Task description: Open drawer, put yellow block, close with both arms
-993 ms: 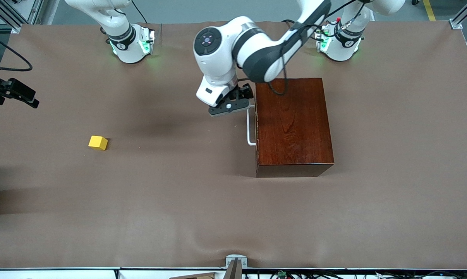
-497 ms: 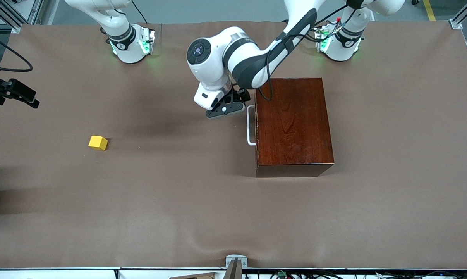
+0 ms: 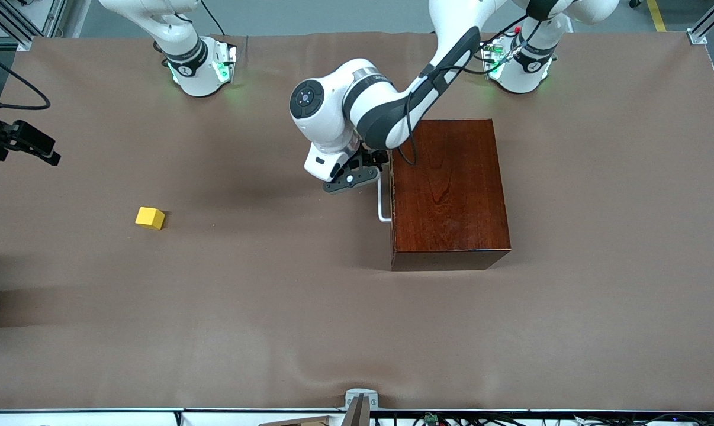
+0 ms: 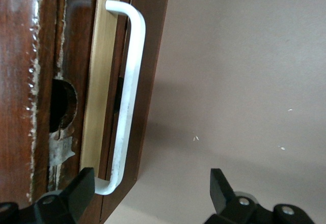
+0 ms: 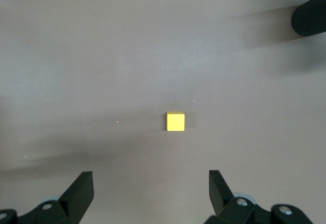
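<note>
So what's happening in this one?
The left gripper is at the white handle of the drawer in the dark wooden box, jaws open and not closed on the bar. The drawer looks shut or barely out. The yellow block lies alone on the brown table toward the right arm's end. The right gripper hangs open above the block, not touching it.

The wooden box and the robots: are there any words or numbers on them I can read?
None can be read.
The wooden box bears only wood grain.
The yellow block is plain.
Each robot base carries a small dark mark, too small to read.
</note>
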Available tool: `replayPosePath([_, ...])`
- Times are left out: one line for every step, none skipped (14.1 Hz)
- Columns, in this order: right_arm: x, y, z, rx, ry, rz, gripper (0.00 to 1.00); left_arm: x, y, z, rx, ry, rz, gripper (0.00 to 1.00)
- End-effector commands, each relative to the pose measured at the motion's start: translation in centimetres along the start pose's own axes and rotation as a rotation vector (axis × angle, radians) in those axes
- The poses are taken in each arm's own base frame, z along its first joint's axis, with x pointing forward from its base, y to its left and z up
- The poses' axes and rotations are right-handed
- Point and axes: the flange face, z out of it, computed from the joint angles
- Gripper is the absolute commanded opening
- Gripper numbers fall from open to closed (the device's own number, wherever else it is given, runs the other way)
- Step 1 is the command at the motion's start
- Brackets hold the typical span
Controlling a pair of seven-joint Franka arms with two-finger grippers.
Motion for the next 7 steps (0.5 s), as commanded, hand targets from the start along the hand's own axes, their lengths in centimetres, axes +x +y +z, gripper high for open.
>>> replayPosePath([0.2, -0.2, -0.2, 0.001, 0.003, 0.004, 1.00, 0.4, 0.3, 0.9, 0.037, 0.022, -0.014, 1.00])
replayPosePath([0.2, -0.2, -0.1, 0.001, 0.001, 0.004, 1.00, 1.1, 0.0, 1.0, 0.040, 0.026, -0.025, 1.00])
replayPosePath([0.2, -0.2, -0.1, 0.001, 0.001, 0.004, 1.00, 2.0, -0.4, 1.1, 0.046, 0.035, -0.039, 1.00])
replayPosePath([0.2, -0.2, -0.1, 0.001, 0.000, 0.004, 1.00, 2.3, -0.5, 1.4, 0.052, 0.037, -0.041, 1.00])
replayPosePath([0.2, -0.2, -0.2, 0.001, 0.001, 0.005, 1.00, 2.6, -0.7, 1.4, 0.053, 0.038, -0.040, 1.00])
replayPosePath([0.2, -0.2, -0.1, 0.001, 0.001, 0.005, 1.00, 2.7, -0.6, 1.8, 0.058, 0.036, -0.036, 1.00])
replayPosePath([0.2, -0.2, -0.1, 0.001, 0.000, 0.004, 1.00, 2.8, -0.5, 2.4, 0.064, 0.043, -0.016, 1.00])
